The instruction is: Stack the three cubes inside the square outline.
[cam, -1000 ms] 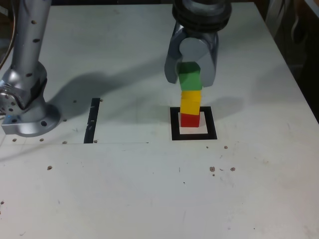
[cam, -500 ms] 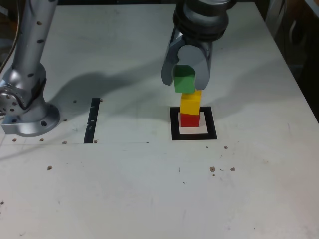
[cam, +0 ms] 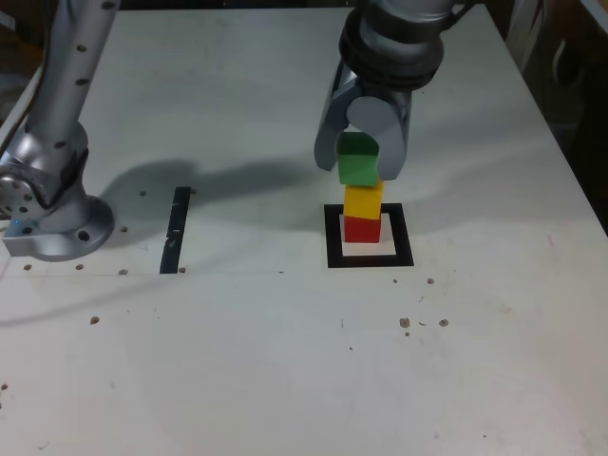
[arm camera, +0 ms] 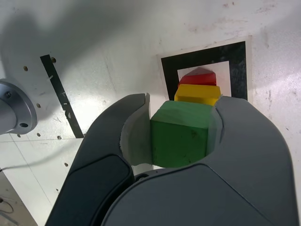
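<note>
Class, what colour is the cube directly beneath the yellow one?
Red, shown best in the exterior view.

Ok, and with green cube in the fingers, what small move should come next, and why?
Probably shift the green cube slightly to centre it over the yellow cube before lowering: in the exterior view it sits a little left of the yellow one.

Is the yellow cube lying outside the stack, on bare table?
No, the yellow cube sits on top of the red cube, within the black square outline.
</note>
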{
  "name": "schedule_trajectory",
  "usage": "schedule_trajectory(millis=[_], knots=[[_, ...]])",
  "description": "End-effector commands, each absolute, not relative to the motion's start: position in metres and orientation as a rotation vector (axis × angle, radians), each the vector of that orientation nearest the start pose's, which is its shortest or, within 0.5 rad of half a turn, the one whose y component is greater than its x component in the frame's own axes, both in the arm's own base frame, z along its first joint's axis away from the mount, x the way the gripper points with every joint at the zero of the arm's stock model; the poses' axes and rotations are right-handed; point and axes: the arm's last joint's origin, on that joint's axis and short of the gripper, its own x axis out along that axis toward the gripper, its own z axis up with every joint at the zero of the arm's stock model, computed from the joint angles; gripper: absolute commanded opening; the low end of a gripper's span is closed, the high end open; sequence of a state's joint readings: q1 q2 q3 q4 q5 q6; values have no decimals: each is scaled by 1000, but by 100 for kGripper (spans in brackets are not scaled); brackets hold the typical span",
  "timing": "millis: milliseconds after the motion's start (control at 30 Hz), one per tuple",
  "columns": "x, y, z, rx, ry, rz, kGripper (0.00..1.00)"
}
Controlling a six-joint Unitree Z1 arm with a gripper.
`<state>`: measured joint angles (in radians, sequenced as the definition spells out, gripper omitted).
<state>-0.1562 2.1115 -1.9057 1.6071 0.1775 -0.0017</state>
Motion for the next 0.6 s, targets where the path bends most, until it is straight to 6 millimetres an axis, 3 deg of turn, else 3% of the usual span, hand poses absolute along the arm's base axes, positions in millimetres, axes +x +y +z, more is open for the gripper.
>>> schedule_trajectory(millis=[0, 433, 567], knots=[[375, -50, 297, 307, 1800, 11, 20], [379, -51, 293, 303, 1803, 3, 25], [380, -51, 291, 304, 1810, 0, 32]])
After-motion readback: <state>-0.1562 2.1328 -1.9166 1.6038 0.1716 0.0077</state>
